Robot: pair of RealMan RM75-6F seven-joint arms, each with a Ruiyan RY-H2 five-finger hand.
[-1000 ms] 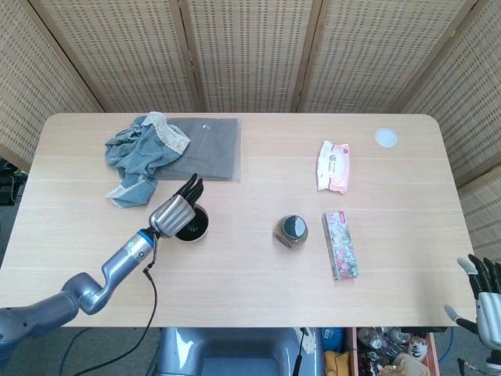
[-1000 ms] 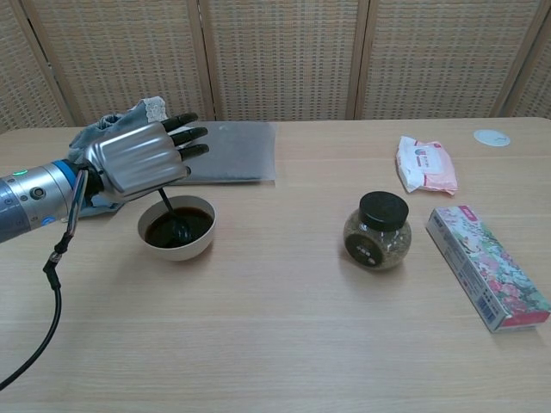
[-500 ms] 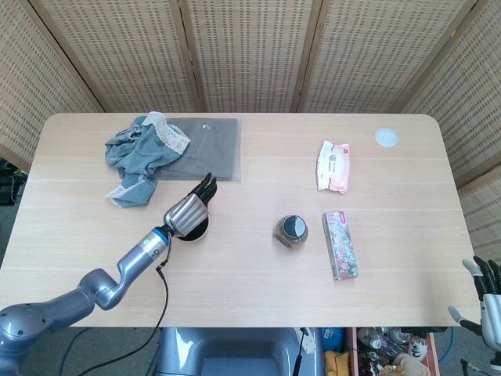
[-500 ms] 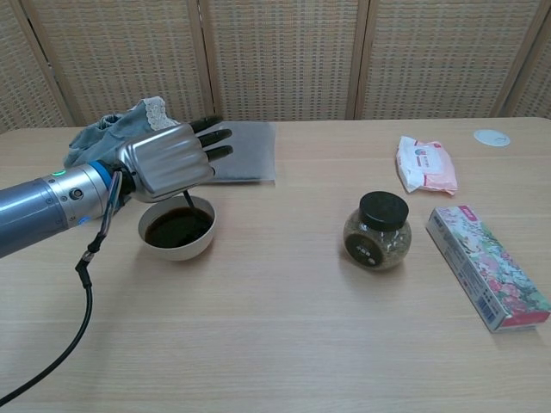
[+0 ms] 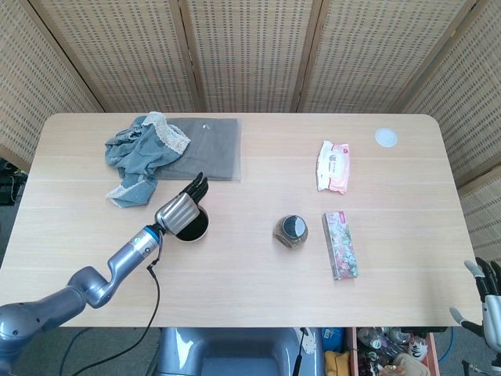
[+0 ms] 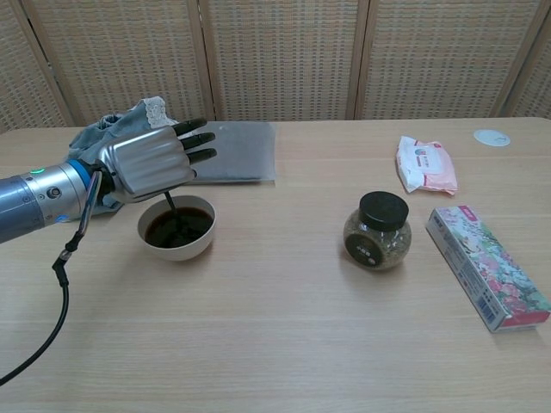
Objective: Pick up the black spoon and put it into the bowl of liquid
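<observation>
While the left robot hand (image 6: 148, 163) holds it, the thin black spoon (image 6: 173, 215) dips into the bowl (image 6: 177, 230).

The bowl (image 6: 203, 243) is white with dark brown liquid (image 6: 181, 227), the spoon (image 6: 171, 209) black. The left hand (image 6: 148, 163) shows a silver back with black fingers (image 6: 196, 138). At its twelve o'clock lie blue-grey cloth (image 5: 139, 153) (cream lace trim) and a grey mat (image 5: 210, 147). The box (image 6: 486, 277) carries pink flowers on green.
</observation>
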